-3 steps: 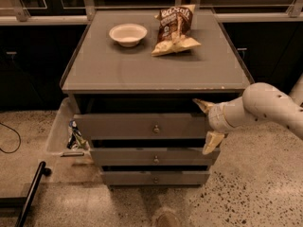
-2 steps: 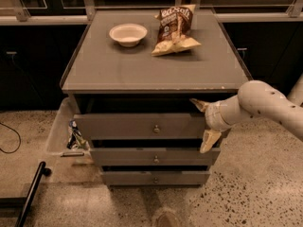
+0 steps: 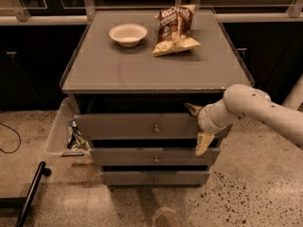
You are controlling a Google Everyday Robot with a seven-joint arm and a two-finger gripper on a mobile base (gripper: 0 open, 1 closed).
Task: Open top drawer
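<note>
The top drawer [image 3: 132, 126] is the widest grey front under the cabinet top, with a small round metal knob [image 3: 156, 128]. It stands slightly out, with a dark gap above it. My gripper [image 3: 198, 126] is at the right end of this front. It is open: the upper fingertip [image 3: 192, 109] reaches over the drawer's top edge and the lower fingertip [image 3: 203, 144] hangs in front of its bottom edge. The white arm comes in from the right.
Two shorter grey drawers, the middle one [image 3: 142, 156] and the bottom one [image 3: 151, 178], sit below. A white bowl [image 3: 128, 33] and a chip bag [image 3: 175, 25] lie on the cabinet top [image 3: 118, 70]. A clear bin [image 3: 61, 126] hangs on the left side. A black pole [image 3: 31, 193] lies on the floor.
My gripper and arm have shifted a little to the left along the top drawer's front. The drawer shows no clear movement.
</note>
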